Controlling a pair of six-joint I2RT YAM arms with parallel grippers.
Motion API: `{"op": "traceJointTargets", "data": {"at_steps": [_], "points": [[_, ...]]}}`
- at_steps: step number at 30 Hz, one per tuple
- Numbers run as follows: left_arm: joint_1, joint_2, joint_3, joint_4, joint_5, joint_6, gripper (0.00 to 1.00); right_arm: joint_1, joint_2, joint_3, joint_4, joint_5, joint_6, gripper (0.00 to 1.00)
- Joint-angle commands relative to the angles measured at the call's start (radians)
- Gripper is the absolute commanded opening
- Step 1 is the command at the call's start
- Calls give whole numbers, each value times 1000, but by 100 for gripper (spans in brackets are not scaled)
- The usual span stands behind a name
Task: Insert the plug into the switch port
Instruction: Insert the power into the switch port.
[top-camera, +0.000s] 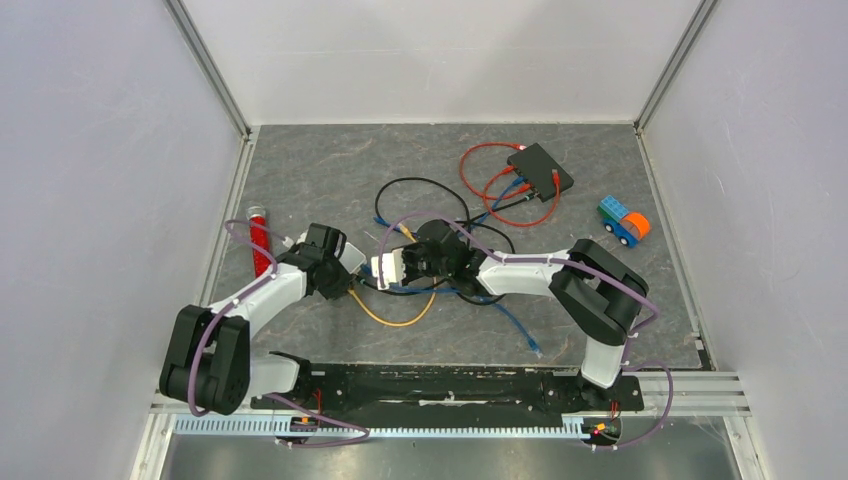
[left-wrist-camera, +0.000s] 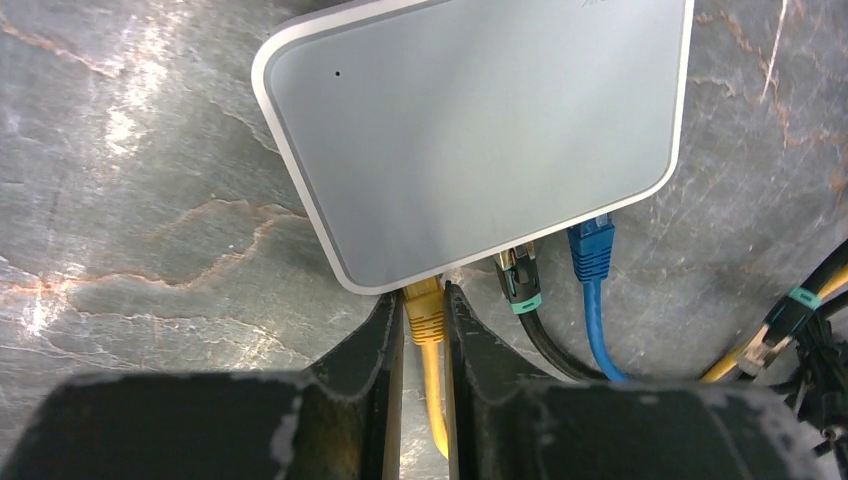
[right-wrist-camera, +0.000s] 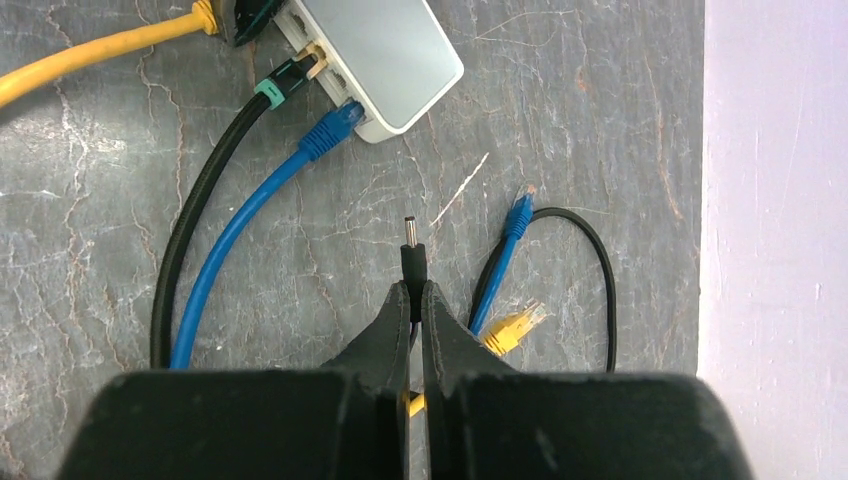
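Note:
A white switch (left-wrist-camera: 470, 140) lies flat on the grey table, also seen as the white switch (top-camera: 388, 267) between both arms. A black plug with a teal ring (left-wrist-camera: 520, 280) and a blue plug (left-wrist-camera: 592, 248) sit in its ports. My left gripper (left-wrist-camera: 424, 295) is shut on a yellow plug (left-wrist-camera: 424, 312), whose tip reaches under the switch's edge; how deep it sits is hidden. To the right, my right gripper (right-wrist-camera: 415, 290) is shut on a black barrel plug (right-wrist-camera: 412, 262), its metal tip pointing toward the switch (right-wrist-camera: 375, 55) but well short of it.
A loose blue plug (right-wrist-camera: 518, 215) and a loose yellow plug (right-wrist-camera: 512, 328) lie behind my right gripper. A black switch (top-camera: 540, 170) with red cables sits at the back. A toy truck (top-camera: 624, 222) stands at the right, a red tube (top-camera: 260, 245) at the left.

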Motion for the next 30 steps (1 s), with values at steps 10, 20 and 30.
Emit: {"op": "traceJointTargets", "data": {"at_steps": [10, 20, 30], "points": [[-82, -149, -55, 105, 184, 322, 5, -40, -6, 35, -48, -72, -61, 0], [-80, -123, -27, 98, 217, 500, 5, -136, 31, 72, -129, -172, -186, 0], [-79, -78, -25, 50, 334, 542, 8, -137, 70, 129, -240, -194, -293, 0]]}}
